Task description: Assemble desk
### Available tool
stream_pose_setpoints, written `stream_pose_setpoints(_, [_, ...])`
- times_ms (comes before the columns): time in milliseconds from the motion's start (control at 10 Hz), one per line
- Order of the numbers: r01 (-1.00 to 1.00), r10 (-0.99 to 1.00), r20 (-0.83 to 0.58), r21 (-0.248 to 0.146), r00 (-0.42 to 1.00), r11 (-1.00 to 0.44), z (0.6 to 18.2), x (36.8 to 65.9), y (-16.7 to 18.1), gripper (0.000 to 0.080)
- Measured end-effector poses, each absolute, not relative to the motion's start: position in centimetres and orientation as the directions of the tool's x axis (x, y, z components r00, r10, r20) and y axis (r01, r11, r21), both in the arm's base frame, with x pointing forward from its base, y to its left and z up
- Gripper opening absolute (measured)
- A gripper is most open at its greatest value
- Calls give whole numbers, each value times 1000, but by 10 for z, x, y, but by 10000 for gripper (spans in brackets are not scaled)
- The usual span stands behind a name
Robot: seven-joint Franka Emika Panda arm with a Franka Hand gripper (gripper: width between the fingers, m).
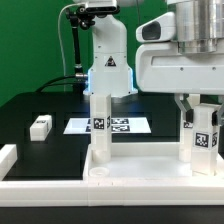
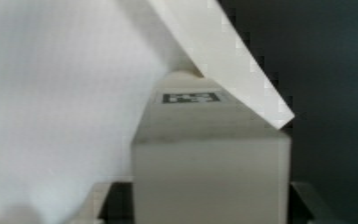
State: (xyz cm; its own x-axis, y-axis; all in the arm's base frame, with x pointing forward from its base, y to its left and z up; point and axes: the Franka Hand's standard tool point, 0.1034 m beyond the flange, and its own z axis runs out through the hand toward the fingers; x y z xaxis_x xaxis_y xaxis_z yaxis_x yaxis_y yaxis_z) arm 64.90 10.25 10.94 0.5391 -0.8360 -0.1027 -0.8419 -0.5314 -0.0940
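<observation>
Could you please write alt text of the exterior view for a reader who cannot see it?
The gripper grips an upright tagged leg on the desk top, at the exterior view's right. A second leg stands mid-tray; a loose leg and the marker board lie on the table behind.

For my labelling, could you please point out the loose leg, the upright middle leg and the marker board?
loose leg [image 1: 40, 126], exterior view, middle of the block.
upright middle leg [image 1: 100, 125], exterior view, on its tag.
marker board [image 1: 79, 127], exterior view, bare white left part.
</observation>
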Motion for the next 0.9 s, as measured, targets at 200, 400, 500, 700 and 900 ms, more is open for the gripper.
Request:
stream_pose_setpoints(200, [-930, -918, -146, -89, 368, -358, 108, 650, 98, 291])
stream_pose_setpoints(400, [-961, -949, -154, -75, 274, -266, 108, 650, 96, 291])
stream_pose_setpoints(500, [-973, -961, -157, -66, 228, -221, 107, 650, 96, 291])
stream_pose_setpoints(700, [-951, -940, -147, -76, 308, -300, 107, 649, 98, 291])
stream_pose_setpoints(900, [-689, -682, -104, -123, 724, -714, 110, 650, 109, 604])
